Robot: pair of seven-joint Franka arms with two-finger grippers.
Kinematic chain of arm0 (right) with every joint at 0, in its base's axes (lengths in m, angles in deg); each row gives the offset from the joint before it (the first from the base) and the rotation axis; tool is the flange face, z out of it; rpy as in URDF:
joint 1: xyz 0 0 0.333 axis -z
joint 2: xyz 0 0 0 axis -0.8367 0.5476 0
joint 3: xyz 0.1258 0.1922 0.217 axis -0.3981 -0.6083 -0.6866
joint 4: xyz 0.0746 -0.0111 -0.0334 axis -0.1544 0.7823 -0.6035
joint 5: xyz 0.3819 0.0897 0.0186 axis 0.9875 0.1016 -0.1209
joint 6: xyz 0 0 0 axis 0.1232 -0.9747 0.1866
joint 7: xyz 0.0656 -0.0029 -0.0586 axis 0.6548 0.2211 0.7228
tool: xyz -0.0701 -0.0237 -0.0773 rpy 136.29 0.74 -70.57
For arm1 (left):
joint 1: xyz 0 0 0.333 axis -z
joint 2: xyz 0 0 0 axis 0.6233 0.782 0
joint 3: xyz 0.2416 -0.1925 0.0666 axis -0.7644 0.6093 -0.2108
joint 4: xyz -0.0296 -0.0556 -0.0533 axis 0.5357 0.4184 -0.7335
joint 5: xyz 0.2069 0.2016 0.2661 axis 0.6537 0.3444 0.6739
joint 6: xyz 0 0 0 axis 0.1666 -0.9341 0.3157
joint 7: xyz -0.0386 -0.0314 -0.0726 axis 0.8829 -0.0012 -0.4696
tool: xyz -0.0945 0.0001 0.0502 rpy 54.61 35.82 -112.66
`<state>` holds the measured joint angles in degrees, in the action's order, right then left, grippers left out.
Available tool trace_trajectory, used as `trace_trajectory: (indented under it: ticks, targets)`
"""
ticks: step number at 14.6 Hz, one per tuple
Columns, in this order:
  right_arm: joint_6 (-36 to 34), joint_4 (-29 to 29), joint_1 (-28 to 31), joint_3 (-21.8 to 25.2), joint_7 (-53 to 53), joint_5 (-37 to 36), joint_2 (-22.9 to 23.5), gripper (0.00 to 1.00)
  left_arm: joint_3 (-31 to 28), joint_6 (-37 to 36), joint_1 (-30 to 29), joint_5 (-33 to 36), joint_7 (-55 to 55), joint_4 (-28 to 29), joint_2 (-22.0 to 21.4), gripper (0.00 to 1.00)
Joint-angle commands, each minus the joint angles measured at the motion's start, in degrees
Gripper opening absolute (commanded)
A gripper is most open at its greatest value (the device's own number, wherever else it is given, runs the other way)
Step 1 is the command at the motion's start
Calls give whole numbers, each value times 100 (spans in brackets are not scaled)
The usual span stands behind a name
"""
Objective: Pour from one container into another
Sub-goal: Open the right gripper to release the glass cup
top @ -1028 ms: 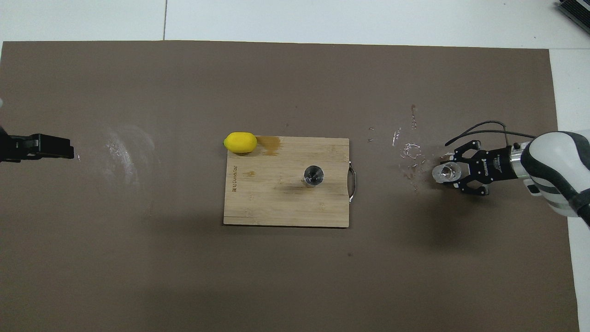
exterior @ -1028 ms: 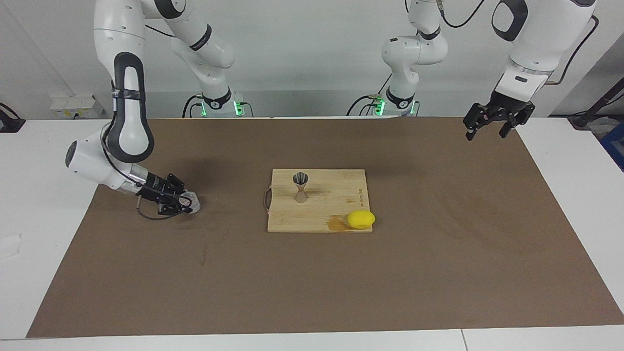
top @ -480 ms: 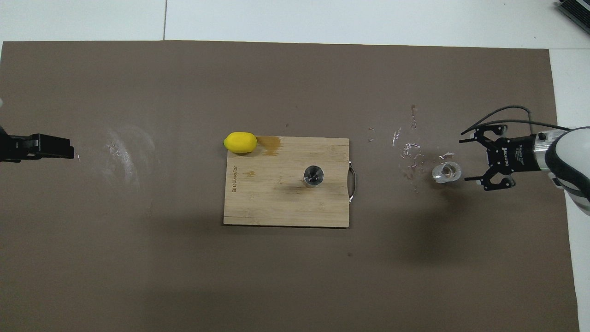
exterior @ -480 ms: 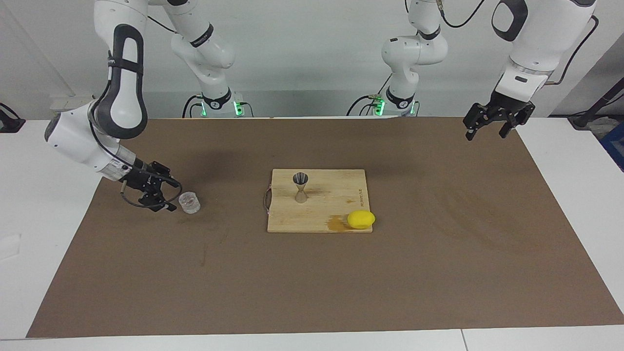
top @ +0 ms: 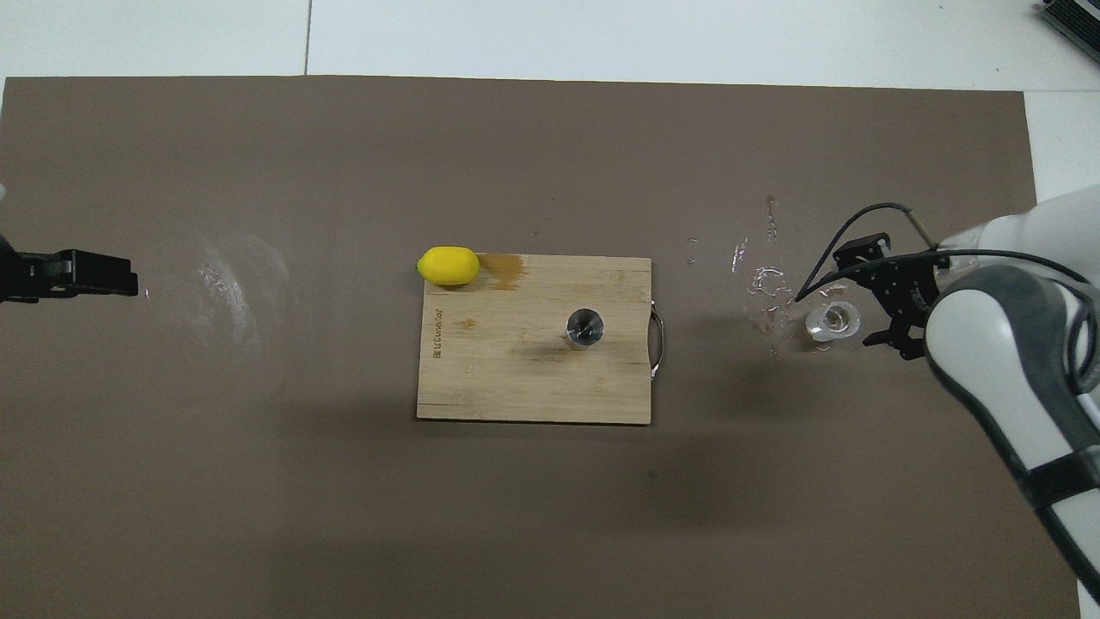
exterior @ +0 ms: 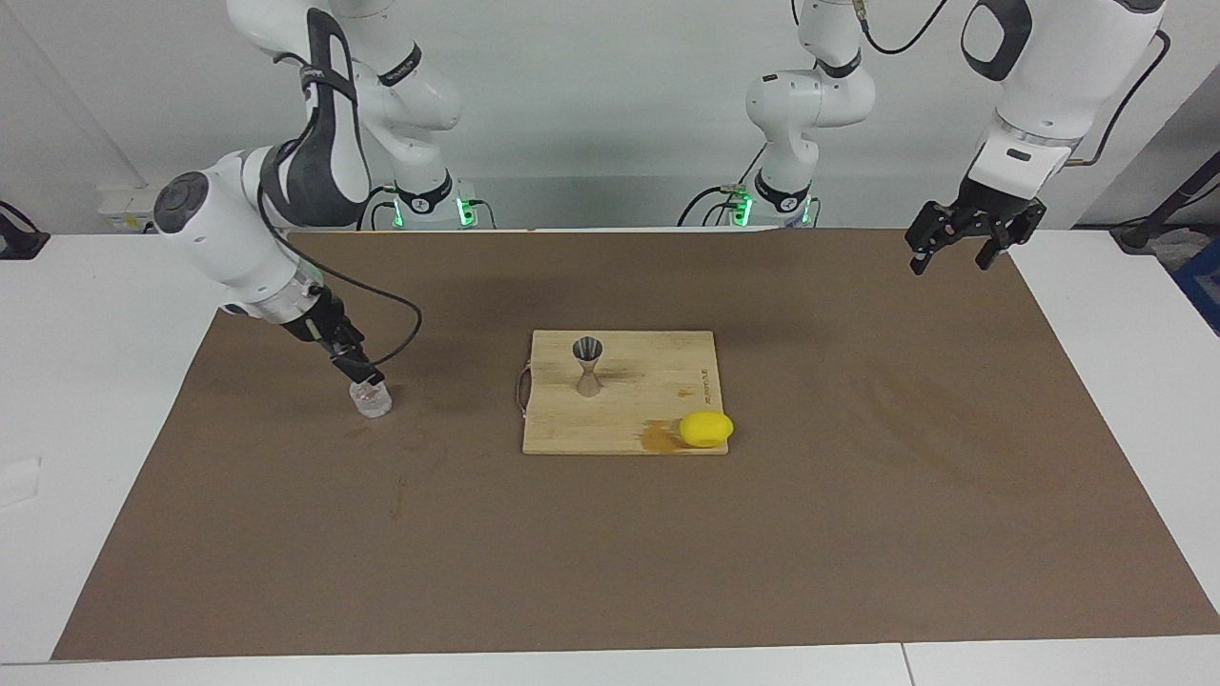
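The clear glass tumbler (exterior: pixel 370 400) stands upright on the brown mat toward the right arm's end of the table; it also shows in the overhead view (top: pixel 832 321). My right gripper (exterior: pixel 355 367) is open and empty, just above and beside the tumbler, not touching it; it also shows in the overhead view (top: pixel 870 294). The steel jigger (exterior: pixel 587 365) stands upright on the wooden cutting board (exterior: pixel 658 381), also visible from overhead (top: pixel 584 327). My left gripper (exterior: pixel 948 259) is open and waits raised over the mat's edge at the left arm's end (top: pixel 125 277).
A yellow lemon (exterior: pixel 706 429) lies at the corner of the cutting board (top: pixel 516 378) farthest from the robots, toward the left arm's end; it also shows from overhead (top: pixel 448 265). Wet spots (top: pixel 765 284) mark the mat between board and tumbler.
My right gripper opened and let go of the tumbler, then drew back and rose as the arm swung upward. The tumbler stays standing on the mat. The left arm has not moved.
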<state>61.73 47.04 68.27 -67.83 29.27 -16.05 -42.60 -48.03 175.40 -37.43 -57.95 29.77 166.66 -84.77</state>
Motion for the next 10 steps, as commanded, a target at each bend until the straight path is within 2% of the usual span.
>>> trace_trajectory:
  ticks: [1, 4, 8, 10]
  targets:
    - [-172, 19, -189, 11, 1336, -291, -245, 100, 3, -20, 10, 96, 48, 164, -176, 100]
    - [-584, -278, -400, 11, 2227, -607, -456, 100, 3, -20, 10, 96, 48, 164, -176, 100]
    - [-1621, -1358, -567, -15, 2440, -976, -465, 100, 3, -20, 10, 96, 48, 164, -176, 100]
    - [-2130, -1894, -777, -24, 2440, -1432, -404, 100, 3, -20, 10, 96, 48, 164, -176, 100]
